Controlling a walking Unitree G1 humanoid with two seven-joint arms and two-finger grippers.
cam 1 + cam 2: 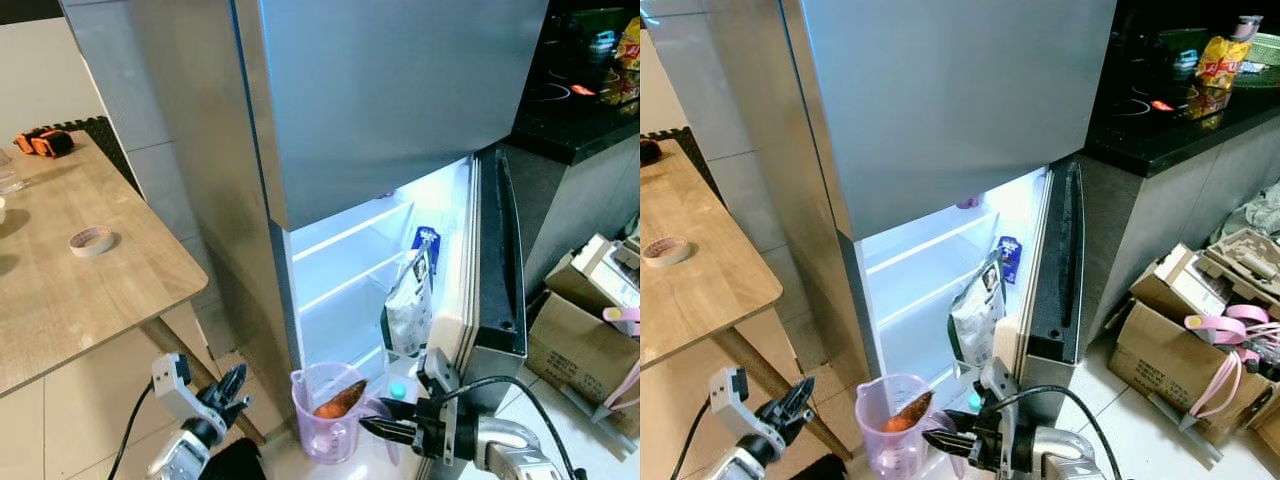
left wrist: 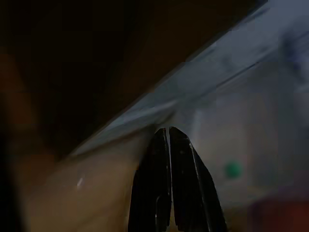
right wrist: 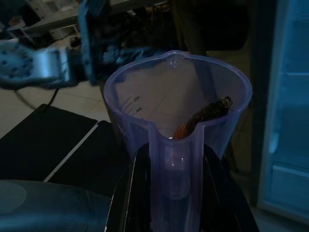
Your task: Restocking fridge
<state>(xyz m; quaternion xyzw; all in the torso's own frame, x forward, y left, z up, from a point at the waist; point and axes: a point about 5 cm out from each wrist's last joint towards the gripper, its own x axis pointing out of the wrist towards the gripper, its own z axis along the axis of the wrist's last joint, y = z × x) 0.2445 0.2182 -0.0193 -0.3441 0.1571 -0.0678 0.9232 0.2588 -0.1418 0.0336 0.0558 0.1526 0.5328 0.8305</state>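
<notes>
My right claw (image 1: 375, 428) clamps the jug's (image 1: 328, 410) handle, carrot (image 1: 340, 400) inside; next I must lift it onto the fridge (image 1: 350, 270) shelf.

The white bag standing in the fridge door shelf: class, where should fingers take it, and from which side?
Grip the white bag by its crumpled top edge, coming from above and the open front. It stands upright with its lower part tucked into the door shelf, so the top is the freest part.
</notes>
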